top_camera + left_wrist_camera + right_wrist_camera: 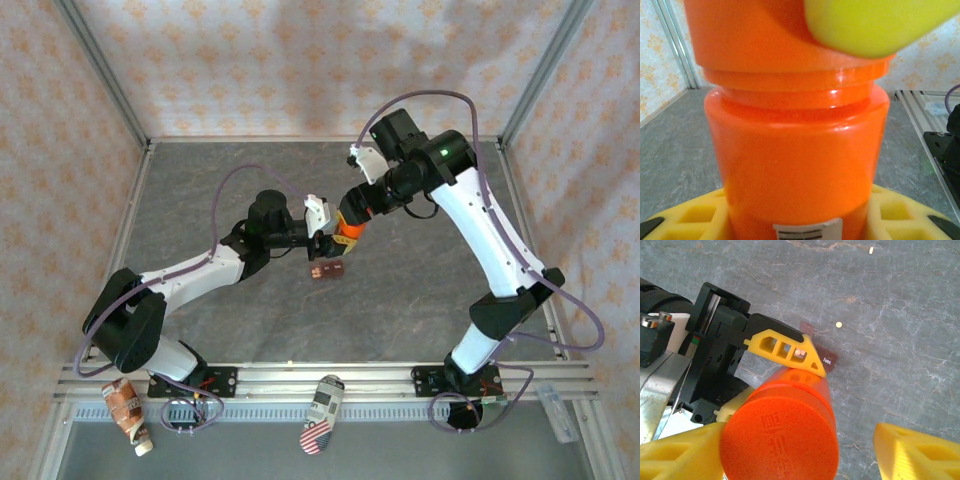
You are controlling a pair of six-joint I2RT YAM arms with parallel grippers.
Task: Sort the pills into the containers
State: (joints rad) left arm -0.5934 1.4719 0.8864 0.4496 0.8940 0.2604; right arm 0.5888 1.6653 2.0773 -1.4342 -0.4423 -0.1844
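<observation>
My left gripper (327, 243) (797, 222) is shut on the body of a bright orange bottle (347, 233) (795, 160) and holds it above the table. Over the bottle's orange cap (780, 437), my right gripper (357, 212) (797, 457) stands open. One of its yellow fingers (682, 455) lies against the cap, while the other finger (915, 452) stands well apart. The dark red-brown containers (326, 270) (828, 359) lie on the table just below the bottle, mostly hidden in the right wrist view. Two pale pills (839, 325) (871, 250) lie loose on the grey table.
A brown packet (128, 405) and a striped pouch (322, 412) lie beyond the rail at the near edge. Patterned walls and metal posts enclose the grey table (420, 290) on three sides.
</observation>
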